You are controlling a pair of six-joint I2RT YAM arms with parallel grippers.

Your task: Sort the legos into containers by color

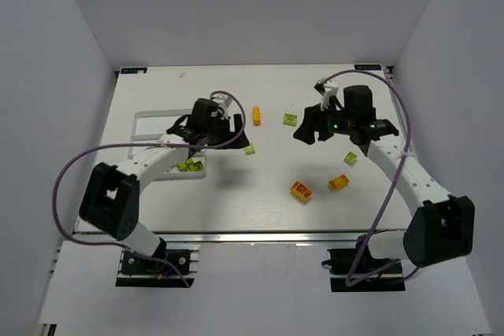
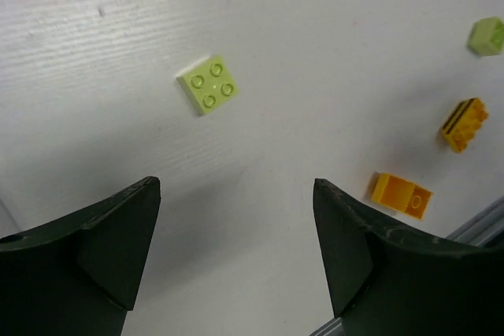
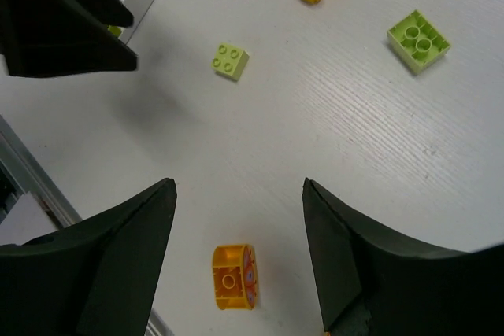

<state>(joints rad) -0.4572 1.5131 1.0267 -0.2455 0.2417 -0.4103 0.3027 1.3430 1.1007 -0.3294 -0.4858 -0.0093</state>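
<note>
Legos: scattered loose on surface, green and orange mixed; some green in tray, left side. Left end effector: spread, empty. Right end effector: spread, empty, near orange brick.

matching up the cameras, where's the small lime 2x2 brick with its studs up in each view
top external: the lime 2x2 brick is just left of the picture's centre.
left wrist: upper half, left of centre, four studs facing the camera.
right wrist: upper half, left of centre.
shared landmark: the metal rail along the near edge, at bottom right in the left wrist view and at the left edge in the right wrist view.
</note>
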